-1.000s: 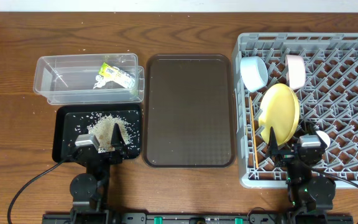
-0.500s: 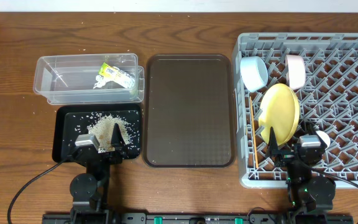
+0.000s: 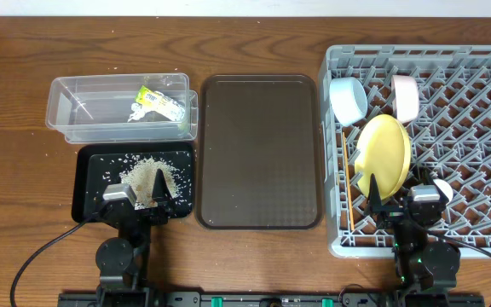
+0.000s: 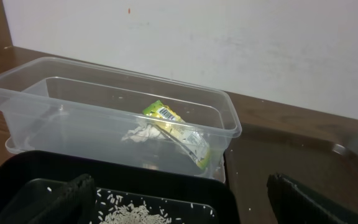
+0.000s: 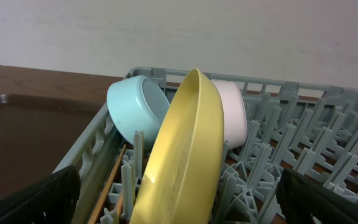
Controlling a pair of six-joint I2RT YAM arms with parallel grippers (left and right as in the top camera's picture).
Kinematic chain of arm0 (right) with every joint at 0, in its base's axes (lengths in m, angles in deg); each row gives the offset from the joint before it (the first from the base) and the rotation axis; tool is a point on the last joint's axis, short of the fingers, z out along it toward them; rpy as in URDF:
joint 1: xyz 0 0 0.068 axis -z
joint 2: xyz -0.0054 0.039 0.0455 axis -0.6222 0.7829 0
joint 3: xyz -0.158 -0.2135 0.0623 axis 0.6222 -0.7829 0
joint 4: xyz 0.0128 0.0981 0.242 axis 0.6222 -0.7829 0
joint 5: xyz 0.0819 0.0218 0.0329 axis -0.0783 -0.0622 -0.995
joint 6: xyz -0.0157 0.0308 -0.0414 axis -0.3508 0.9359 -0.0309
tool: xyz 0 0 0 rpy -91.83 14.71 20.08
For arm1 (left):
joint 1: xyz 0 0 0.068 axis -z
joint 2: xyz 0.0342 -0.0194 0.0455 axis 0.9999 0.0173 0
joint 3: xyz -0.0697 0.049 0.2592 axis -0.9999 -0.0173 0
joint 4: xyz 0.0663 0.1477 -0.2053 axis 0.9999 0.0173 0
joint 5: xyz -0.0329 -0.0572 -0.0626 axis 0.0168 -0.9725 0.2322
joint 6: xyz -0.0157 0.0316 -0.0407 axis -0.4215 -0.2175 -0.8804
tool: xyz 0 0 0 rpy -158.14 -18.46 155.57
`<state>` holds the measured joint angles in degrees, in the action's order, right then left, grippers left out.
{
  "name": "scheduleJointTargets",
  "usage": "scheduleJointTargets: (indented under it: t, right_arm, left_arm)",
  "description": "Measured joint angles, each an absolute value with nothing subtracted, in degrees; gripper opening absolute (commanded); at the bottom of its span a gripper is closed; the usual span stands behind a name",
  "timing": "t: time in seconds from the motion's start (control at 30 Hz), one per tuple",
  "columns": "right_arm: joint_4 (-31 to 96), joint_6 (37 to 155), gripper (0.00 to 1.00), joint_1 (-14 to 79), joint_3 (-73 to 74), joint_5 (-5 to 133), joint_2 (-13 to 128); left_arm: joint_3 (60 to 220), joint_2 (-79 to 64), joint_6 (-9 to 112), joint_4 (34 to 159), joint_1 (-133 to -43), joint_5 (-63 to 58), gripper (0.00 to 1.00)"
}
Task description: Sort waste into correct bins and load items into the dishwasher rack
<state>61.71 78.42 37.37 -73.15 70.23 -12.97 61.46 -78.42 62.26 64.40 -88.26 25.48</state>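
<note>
The yellow-green wrapper (image 3: 160,103) lies in the clear tub (image 3: 66,111); it also shows in the left wrist view (image 4: 176,127). Rice scraps (image 3: 147,176) are piled in the black bin (image 3: 88,188). The grey rack (image 3: 467,102) holds the blue bowl (image 3: 348,100), the white bowl (image 3: 404,96), the yellow plate (image 3: 384,155) on edge, the chopsticks (image 3: 349,200) and a pale cup (image 3: 441,189), partly hidden. My left gripper (image 3: 139,198) is open and empty over the black bin's near edge. My right gripper (image 3: 399,203) is open and empty at the rack's near edge, in front of the plate (image 5: 188,149).
A flat brown tray (image 3: 260,152) lies between the bins and the rack. The rack's right half is bare pegs. The table's back edge meets a white wall.
</note>
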Motion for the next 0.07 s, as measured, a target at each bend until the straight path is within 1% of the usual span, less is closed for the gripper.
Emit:
scheduleJointTargets:
  t: [0.07]
  right_arm:
    - [61.7, 78.4, 0.99, 37.4, -73.2, 70.2, -13.0]
  left_arm:
    - [61.5, -78.4, 62.3, 64.4, -88.3, 25.5, 0.91]
